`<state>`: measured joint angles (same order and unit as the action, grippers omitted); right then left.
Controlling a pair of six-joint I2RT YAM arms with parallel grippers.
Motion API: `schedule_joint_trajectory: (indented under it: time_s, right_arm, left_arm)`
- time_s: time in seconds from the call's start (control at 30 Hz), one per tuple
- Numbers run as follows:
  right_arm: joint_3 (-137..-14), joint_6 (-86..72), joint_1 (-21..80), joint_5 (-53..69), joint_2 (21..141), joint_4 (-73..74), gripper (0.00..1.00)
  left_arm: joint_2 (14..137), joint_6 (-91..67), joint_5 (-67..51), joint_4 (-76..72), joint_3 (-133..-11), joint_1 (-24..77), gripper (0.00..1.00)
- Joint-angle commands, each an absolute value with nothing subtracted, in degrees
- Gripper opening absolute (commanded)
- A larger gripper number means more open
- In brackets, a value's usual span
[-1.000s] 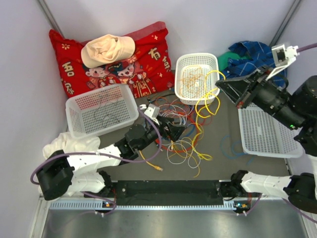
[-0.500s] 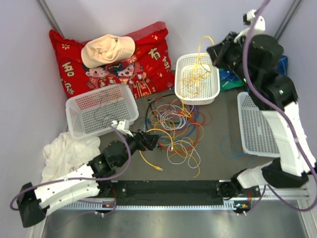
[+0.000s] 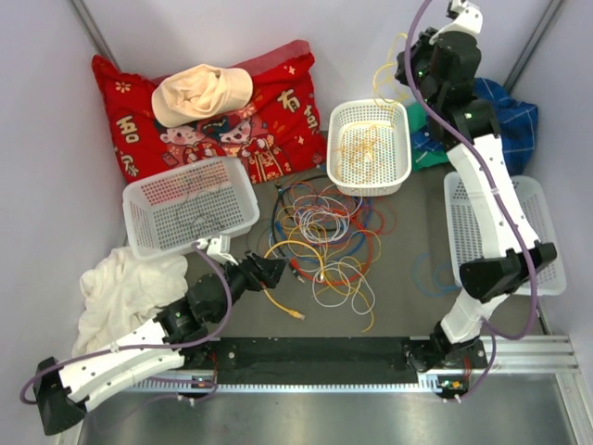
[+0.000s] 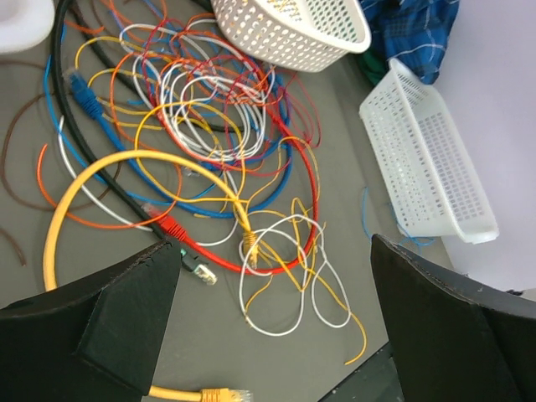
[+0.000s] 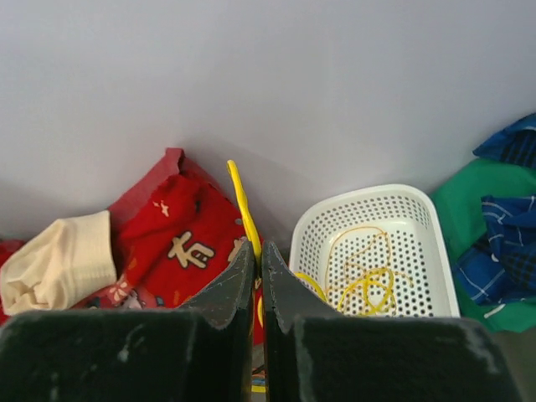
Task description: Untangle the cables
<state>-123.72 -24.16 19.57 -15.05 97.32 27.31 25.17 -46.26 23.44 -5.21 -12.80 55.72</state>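
The cables (image 3: 324,236) lie in a loose tangle of red, blue, white, orange, yellow and black loops on the grey table; they also show in the left wrist view (image 4: 209,142). My left gripper (image 3: 271,271) is open and empty, low at the tangle's near left edge (image 4: 272,335). My right gripper (image 3: 408,69) is raised high over the small white basket (image 3: 400,139) and is shut on a yellow cable (image 5: 244,209). That cable hangs down (image 3: 382,79) into the basket, where more yellow wire (image 5: 373,276) lies coiled.
A thick yellow cable with a plug (image 4: 201,394) lies by my left fingers. A larger white basket (image 3: 190,204) stands at the left, another (image 3: 491,250) at the right. A red cushion (image 3: 269,102) with a beige cap, a blue-green cloth (image 3: 505,116) and a white cloth (image 3: 120,278) lie around.
My right arm has swung back and a little down, drawing the yellow cable clear of the tangle to high above the small basket. My left arm has drawn back toward the near left.
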Motion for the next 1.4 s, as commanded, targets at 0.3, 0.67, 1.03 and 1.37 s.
schedule_joint_trajectory:
  time_s: [0.3,0.67,1.03,1.37]
  right_arm:
    - [-101.8,-24.4,21.6,-14.8,96.1,22.9,0.93]
    - [-57.9,-23.6,31.1,-4.1,73.9,15.5,0.91]
    - [-38.7,-30.0,45.7,-6.6,71.8,10.9,0.9]
    - [-37.4,-30.9,47.7,-8.4,81.7,6.2,0.72]
  left_arm:
    - [24.0,-47.3,22.9,-4.9,-10.9,55.8,0.99]
    - [24.8,-48.0,27.8,6.6,-18.4,55.8,0.99]
    - [25.0,-52.0,26.4,11.9,-19.9,55.8,0.99]
    - [25.0,-52.6,26.0,13.4,-20.8,55.8,0.99]
